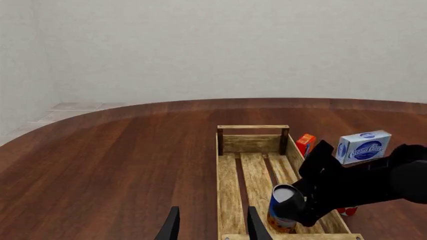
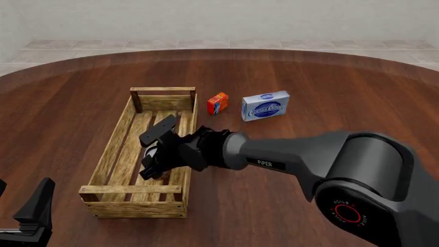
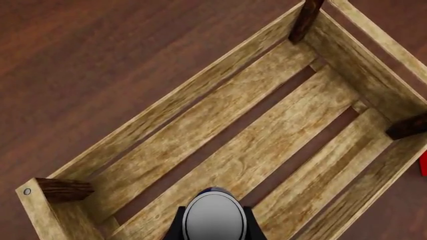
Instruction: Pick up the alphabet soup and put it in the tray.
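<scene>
Soup can (image 1: 285, 207), rigid, smooth and likely slippery, held at mid-wall by right hand (image 3: 213, 227) over tray (image 2: 110, 154); left hand (image 1: 210, 225) empty, fingers parted.

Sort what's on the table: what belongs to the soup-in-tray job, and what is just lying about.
Part of the job:
- alphabet soup, held by the right gripper inside the crate
- tray

Just lying about:
- small orange box beside the tray
- blue and white box
- left gripper, idle
</scene>
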{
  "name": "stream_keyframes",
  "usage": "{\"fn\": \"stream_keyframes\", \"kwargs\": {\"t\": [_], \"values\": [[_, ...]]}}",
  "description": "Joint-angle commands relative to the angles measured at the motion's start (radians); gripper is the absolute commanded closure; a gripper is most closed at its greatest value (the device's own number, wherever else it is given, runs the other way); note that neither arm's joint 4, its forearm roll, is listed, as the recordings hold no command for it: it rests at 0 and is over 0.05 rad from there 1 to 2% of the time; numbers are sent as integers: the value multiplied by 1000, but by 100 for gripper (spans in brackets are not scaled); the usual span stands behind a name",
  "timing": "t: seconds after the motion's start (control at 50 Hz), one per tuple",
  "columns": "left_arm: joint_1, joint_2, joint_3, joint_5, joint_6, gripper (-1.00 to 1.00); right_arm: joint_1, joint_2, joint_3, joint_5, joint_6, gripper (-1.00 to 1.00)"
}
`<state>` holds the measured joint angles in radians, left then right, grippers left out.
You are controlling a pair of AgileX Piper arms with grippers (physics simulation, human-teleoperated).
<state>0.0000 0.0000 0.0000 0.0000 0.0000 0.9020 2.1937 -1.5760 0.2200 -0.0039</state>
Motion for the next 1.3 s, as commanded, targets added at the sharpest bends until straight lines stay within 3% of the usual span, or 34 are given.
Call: {"fn": "stream_keyframes", "kwargs": {"t": [0.02,0.14,0.16,0.62,1.02,1.3], "values": [[0,0,0,0,0,-100,5,6,-1,-8,20,100],[0,0,0,0,0,-100,13,3,8,-11,17,100],[0,0,0,0,0,-100,11,5,6,-9,16,-100],[0,0,0,0,0,-100,-5,-29,-13,18,23,-100],[0,0,0,0,0,-100,-26,-287,-5,109,-31,-100],[0,0,0,0,0,-100,-54,-613,59,207,-62,-100]]}}
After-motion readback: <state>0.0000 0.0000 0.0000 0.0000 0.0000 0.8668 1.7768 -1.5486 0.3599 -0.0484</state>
